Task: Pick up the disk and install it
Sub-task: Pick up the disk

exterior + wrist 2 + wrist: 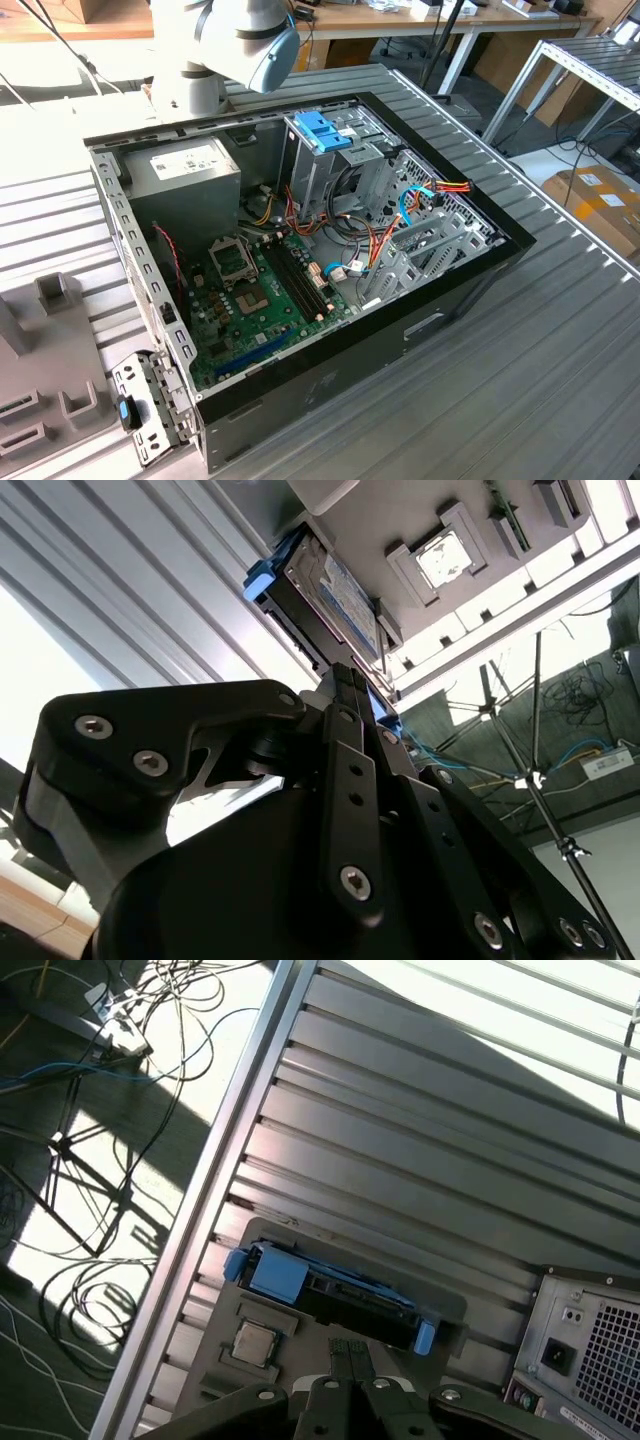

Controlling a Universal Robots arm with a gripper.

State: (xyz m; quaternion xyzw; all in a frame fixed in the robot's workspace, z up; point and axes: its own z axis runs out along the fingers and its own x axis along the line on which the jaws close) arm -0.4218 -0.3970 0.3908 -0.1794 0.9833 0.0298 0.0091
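The pincer (350, 1352) is seen pressed together and empty, just short of the disk (345, 1298), which stands on edge beyond it in a grey holder (290, 1232) on the worktop (420, 1140). Pick-up is judged not yet made; a grasp would require spreading first.

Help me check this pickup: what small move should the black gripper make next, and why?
Probably ease straight onto the dark grey disk with light-blue rails, resting in a grey holder on the ribbed metal table. The black gripper points at its middle, close to its near edge.
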